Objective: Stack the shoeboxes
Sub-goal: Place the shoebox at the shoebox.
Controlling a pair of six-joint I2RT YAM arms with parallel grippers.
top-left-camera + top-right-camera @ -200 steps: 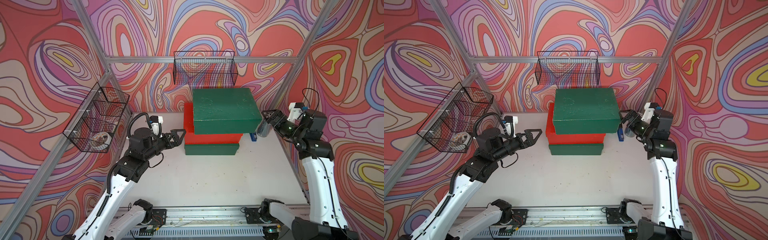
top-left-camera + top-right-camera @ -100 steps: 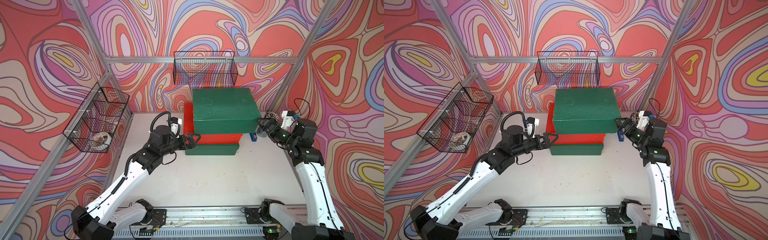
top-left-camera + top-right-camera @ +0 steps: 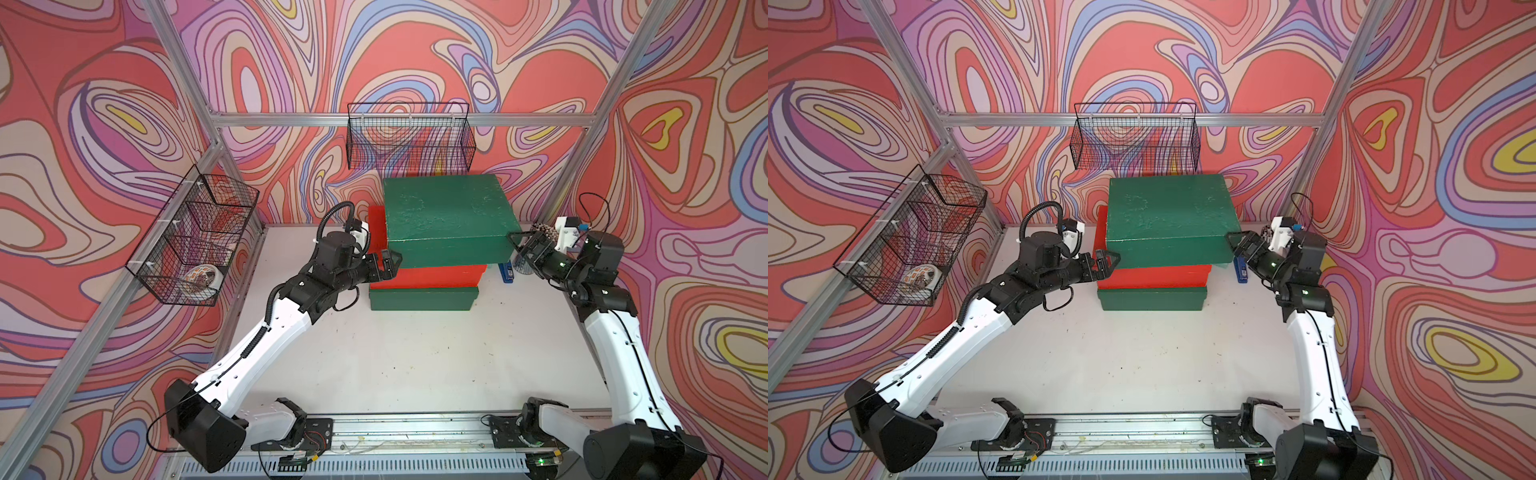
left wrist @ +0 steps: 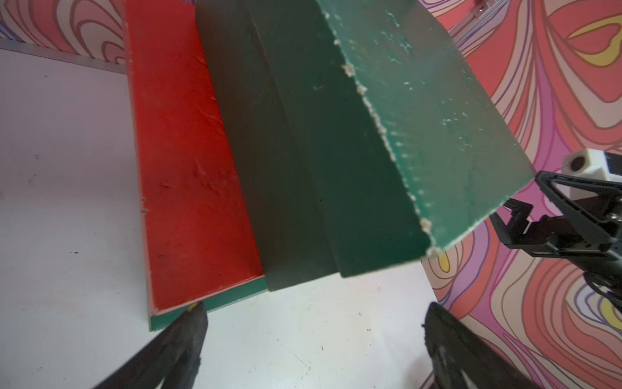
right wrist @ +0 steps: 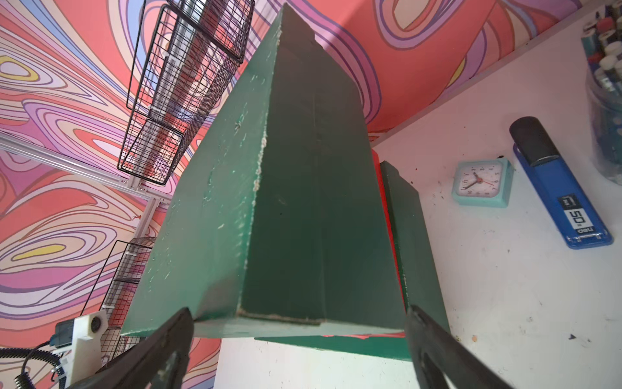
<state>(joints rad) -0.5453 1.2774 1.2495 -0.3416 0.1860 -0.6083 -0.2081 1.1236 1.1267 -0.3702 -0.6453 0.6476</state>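
White table (image 3: 415, 365), swirly walls (image 3: 415, 62); left end effector (image 3: 392, 262) and right end effector (image 3: 517, 245) gape.

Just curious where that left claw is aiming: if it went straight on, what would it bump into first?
Probably the top green box, at its near end wall: the open left gripper points at it. The red box just below is close too; exact height is hard to judge.

Shoeboxes (image 3: 444, 216) stacked at table (image 3: 415, 353) rear; stapler (image 3: 506, 272) right of stack.
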